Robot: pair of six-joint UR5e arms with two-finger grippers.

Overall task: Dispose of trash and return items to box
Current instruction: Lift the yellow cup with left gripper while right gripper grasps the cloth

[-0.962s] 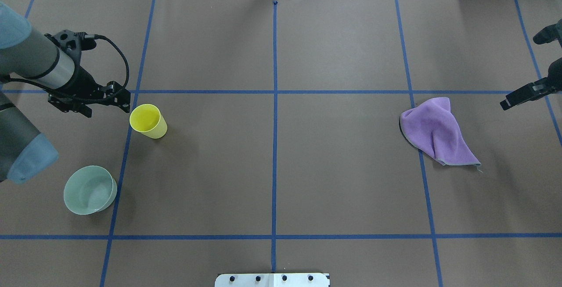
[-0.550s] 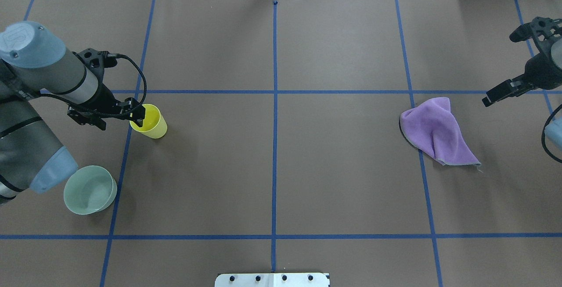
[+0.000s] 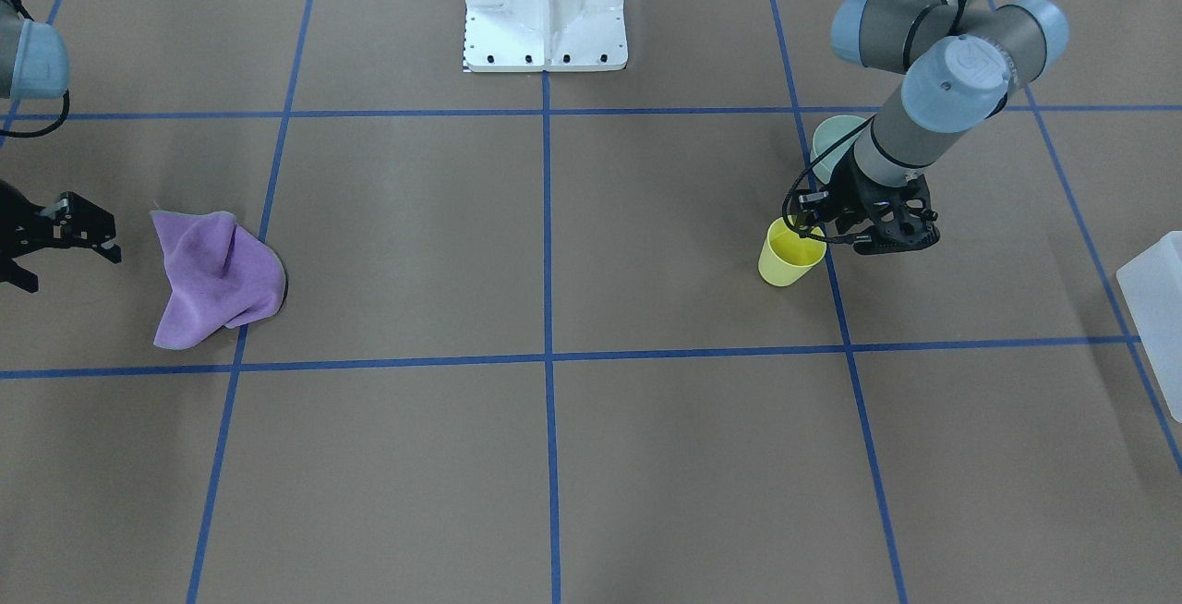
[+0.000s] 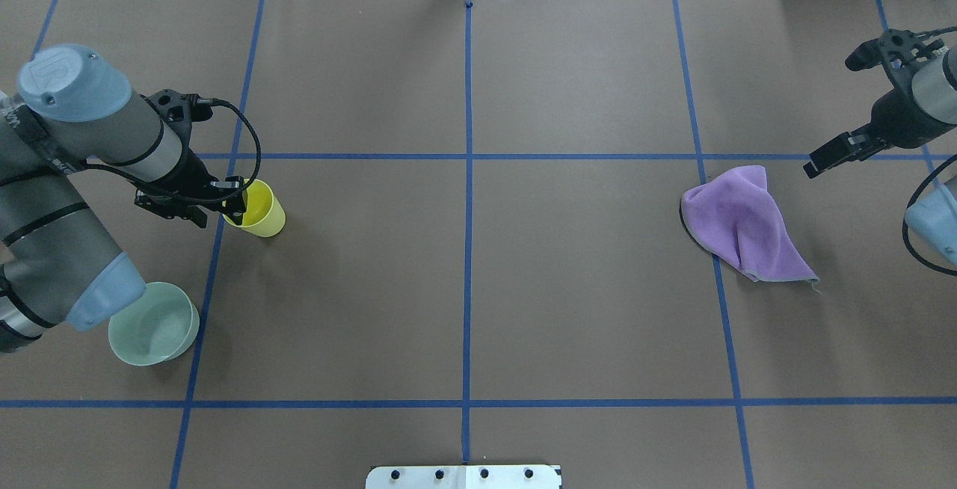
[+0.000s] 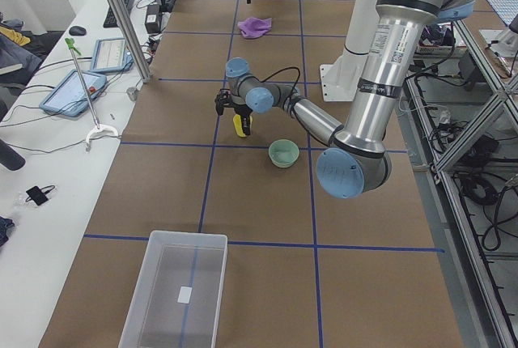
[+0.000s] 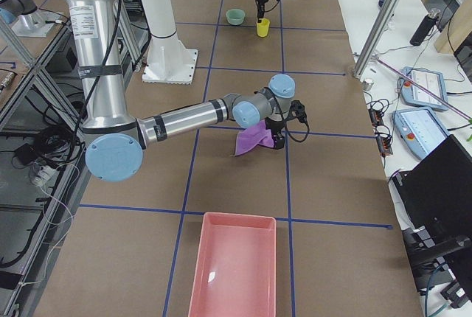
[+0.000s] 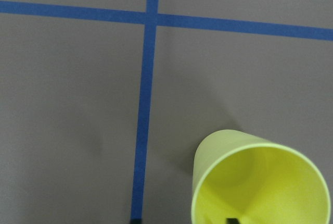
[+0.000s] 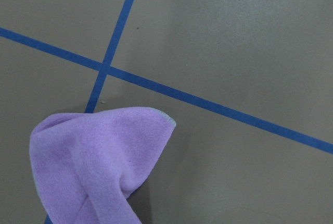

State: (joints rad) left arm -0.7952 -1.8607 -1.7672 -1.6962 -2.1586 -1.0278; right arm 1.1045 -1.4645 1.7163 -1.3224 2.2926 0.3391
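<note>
Yellow cup (image 4: 260, 211), upright on the counter (image 4: 463, 287), is straddled at its rim by the left tool (image 4: 238, 203), spread apart: the grasp is judged in hand, closing called for next. Near the purple cloth (image 4: 740, 223) the right tool (image 3: 65, 258) is likewise spread.

Green bowl (image 4: 158, 328): one side of the rim covered by the left arm (image 4: 97, 291) at its elbow in the overhead view; from the front-facing view much of the bowl shows behind the left gripper. Yellow cup (image 7: 260, 182): lower rim cut off by the left wrist view's bottom edge; the left gripper (image 4: 238, 203) shows there as two dark specks only. Purple cloth (image 8: 93, 166): runs off the right wrist view's bottom edge. Dark sliver (image 4: 682, 214) under the cloth's edge, overhead: cannot tell what. Right gripper (image 3: 74, 270): body clipped at the front-facing view's left edge. Clear bin (image 3: 1154, 308): clipped at its right edge.
</note>
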